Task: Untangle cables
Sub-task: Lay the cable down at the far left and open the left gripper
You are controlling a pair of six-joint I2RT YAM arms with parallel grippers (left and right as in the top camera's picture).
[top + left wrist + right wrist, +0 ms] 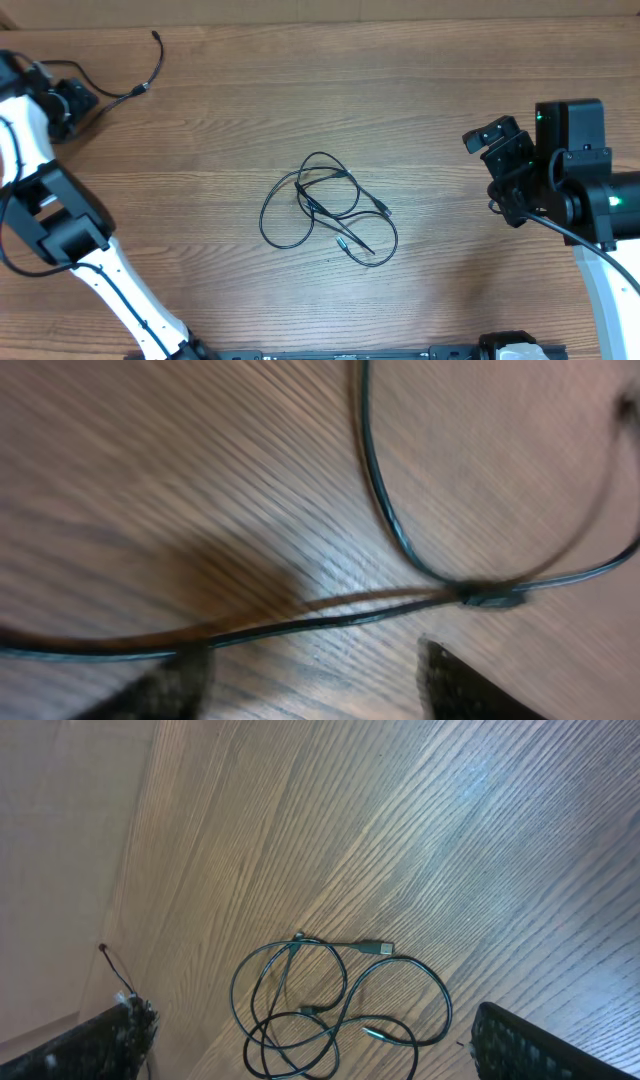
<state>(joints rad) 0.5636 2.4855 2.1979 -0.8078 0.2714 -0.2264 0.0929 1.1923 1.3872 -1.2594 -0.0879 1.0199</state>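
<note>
A tangle of thin black cables (325, 205) lies in loose overlapping loops at the table's middle, with small plug ends showing. It also shows in the right wrist view (340, 1010), low between the fingers. A separate black cable (158, 65) lies at the far left, curving from its plug end down to my left gripper (80, 100). In the left wrist view this cable (390, 530) runs across just beyond the fingertips of my left gripper (312, 652), which is open and holds nothing. My right gripper (497, 143) is open and empty, right of the tangle and above the table (310, 1015).
The wooden table (450, 60) carries nothing else. The white arm links stand at the left edge (100, 270) and the right edge (605, 290).
</note>
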